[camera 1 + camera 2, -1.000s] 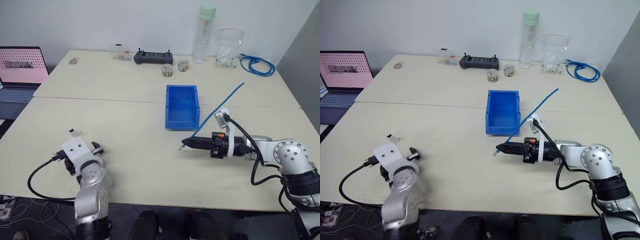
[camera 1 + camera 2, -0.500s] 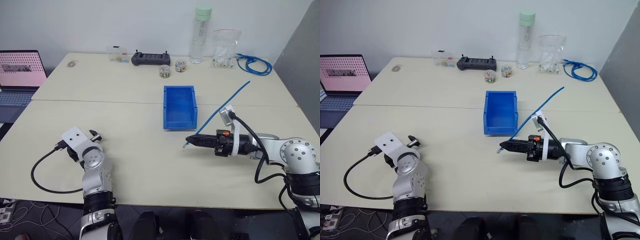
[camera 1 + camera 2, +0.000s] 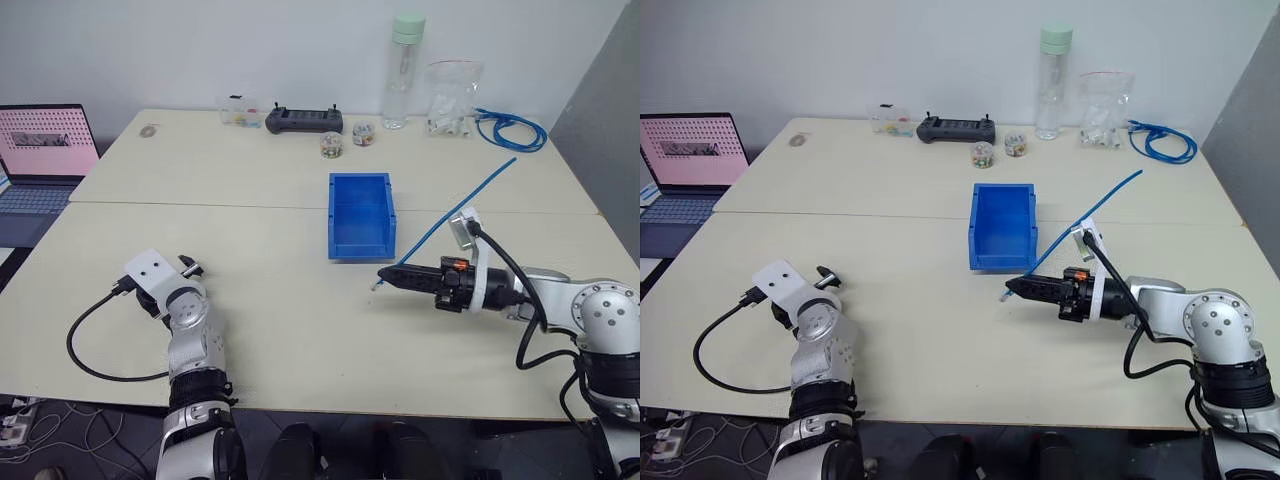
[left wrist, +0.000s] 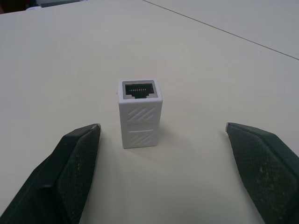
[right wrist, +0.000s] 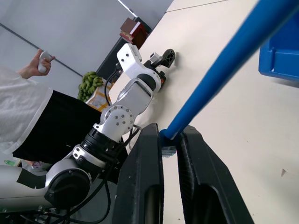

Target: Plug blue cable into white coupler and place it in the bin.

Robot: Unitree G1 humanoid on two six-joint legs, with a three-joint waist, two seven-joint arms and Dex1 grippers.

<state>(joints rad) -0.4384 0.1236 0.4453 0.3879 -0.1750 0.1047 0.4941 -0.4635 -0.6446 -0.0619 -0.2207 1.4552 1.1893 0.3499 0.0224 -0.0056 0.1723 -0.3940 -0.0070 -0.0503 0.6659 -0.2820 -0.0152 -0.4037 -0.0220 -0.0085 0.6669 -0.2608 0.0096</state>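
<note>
Table (image 3: 250, 300): left fingers (image 4: 79, 161) apart around white coupler (image 4: 139, 113); right fingers (image 5: 145, 186) clamp blue cable (image 5: 219, 70).

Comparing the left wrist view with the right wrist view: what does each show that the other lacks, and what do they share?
Left wrist view alone: the white coupler standing on end, socket up, between the open left gripper's fingers, touching neither. Right wrist view alone: the right gripper shut on the blue cable, a corner of the bin, and a person holding a controller. Shared: the table.
</note>
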